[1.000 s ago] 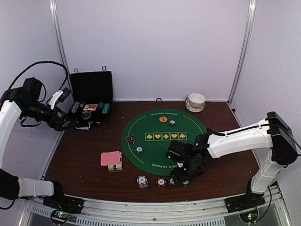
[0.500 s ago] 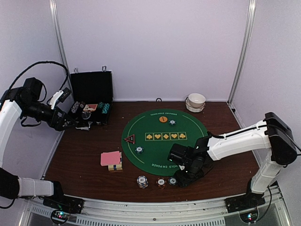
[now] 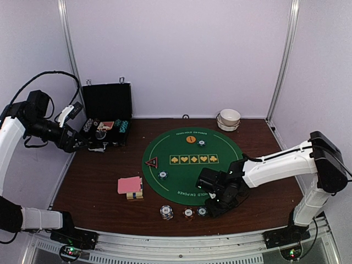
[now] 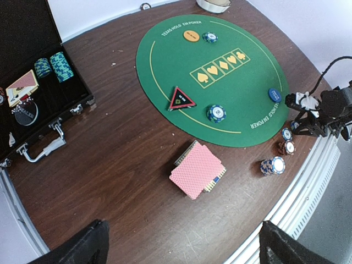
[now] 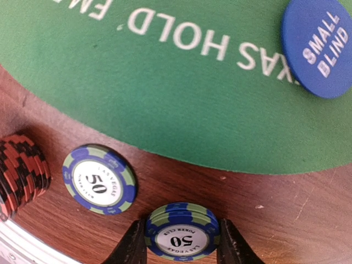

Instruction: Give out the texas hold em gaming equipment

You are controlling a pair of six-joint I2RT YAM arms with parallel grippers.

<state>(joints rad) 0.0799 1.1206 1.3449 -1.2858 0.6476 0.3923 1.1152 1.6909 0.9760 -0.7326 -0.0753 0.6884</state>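
The right gripper [image 5: 181, 245] is clamped on the blue stack [image 5: 181, 234] at the bottom of its wrist view, with a dark finger pressed to each side. This short stack has blue chips with pale green edge stripes and a white centre marked 50. It stands on the brown counter [image 5: 286, 209], just off the edge of the green mat [image 5: 165, 82]. To its left a lone chip [image 5: 99, 179] of the same kind lies flat and apart from it. A red stack [image 5: 19, 170] with black stripes stands at the left edge. The blue button [image 5: 317, 47], lettered SMALL BLIND, lies on the mat at the upper right.

In the left wrist view the round mat carries an orange button [image 4: 191, 35] near its top, with a top chip [image 4: 209, 37] just beside it. A red triangle [image 4: 181, 99] with a dark centre sits at the mat's left, and a mid chip [image 4: 216, 113] lies to its lower right. Pink cards [image 4: 197, 170] lie slightly fanned on a box [image 3: 135, 195] below the mat. A striped stack [image 4: 273, 165] stands at the lower right. The left gripper [image 4: 182, 234] has its fingers wide apart at the bottom corners and holds nothing. A black case [image 4: 33, 33] at the upper left holds teal chips [image 4: 52, 65]
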